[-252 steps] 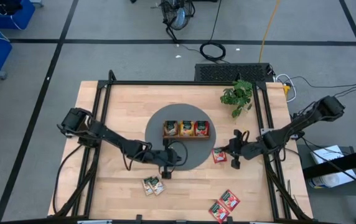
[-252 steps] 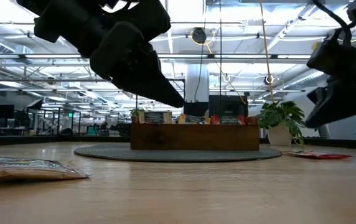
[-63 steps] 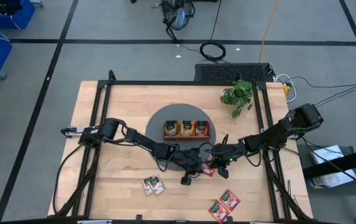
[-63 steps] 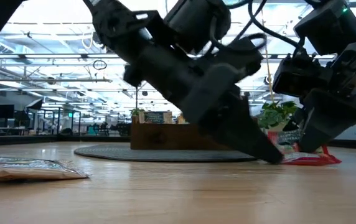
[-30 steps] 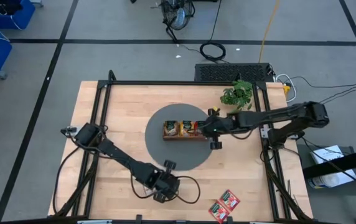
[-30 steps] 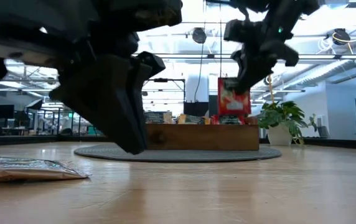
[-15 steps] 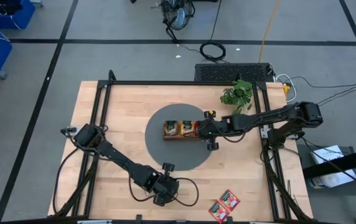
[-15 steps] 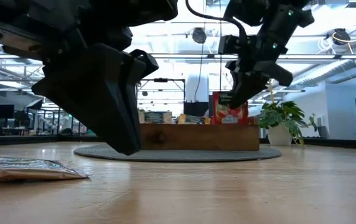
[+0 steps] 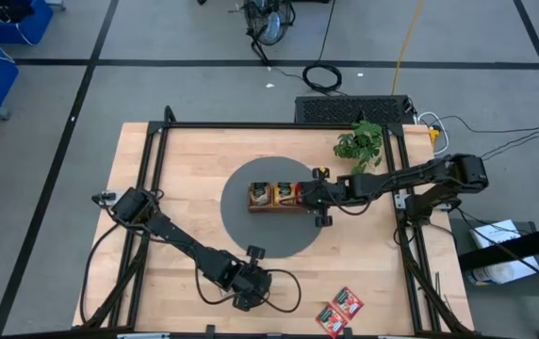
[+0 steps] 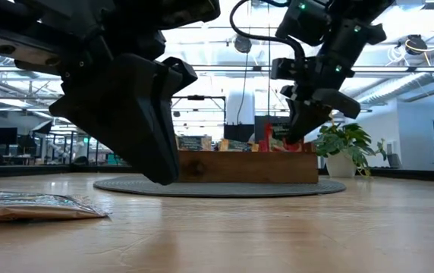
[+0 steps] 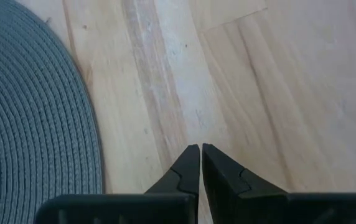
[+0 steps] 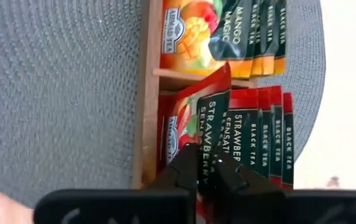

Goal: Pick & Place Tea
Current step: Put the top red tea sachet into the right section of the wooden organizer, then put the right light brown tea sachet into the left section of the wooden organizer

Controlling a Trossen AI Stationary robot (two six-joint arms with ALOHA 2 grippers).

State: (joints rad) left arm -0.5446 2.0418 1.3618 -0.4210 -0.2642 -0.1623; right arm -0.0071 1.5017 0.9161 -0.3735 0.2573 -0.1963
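A wooden tray stands on the round grey mat and holds upright tea sachets. My right gripper is at the tray's right compartment, shut on a red tea sachet. Other red sachets stand beside that one, with orange ones in the middle compartment. My left gripper hovers near the table's front edge, shut with nothing between its fingers, over bare wood beside the mat. A beige sachet lies flat on the table; in the high view the left arm hides it. My right gripper pinches the red sachet's upper end between its two fingers. It comes slanting down from the table's right side. The sachet stands tilted, its lower part down inside the tray's right compartment, leaning on the other red sachets.
Two red sachets lie flat near the front right of the table. A potted plant stands at the far right, close behind the right arm. Black frame rails run along the table's sides.
My right gripper has gone down and a little toward the table's left, onto the tray. The red sachet, which hung upright above the tray, has tipped and sunk into the right compartment.
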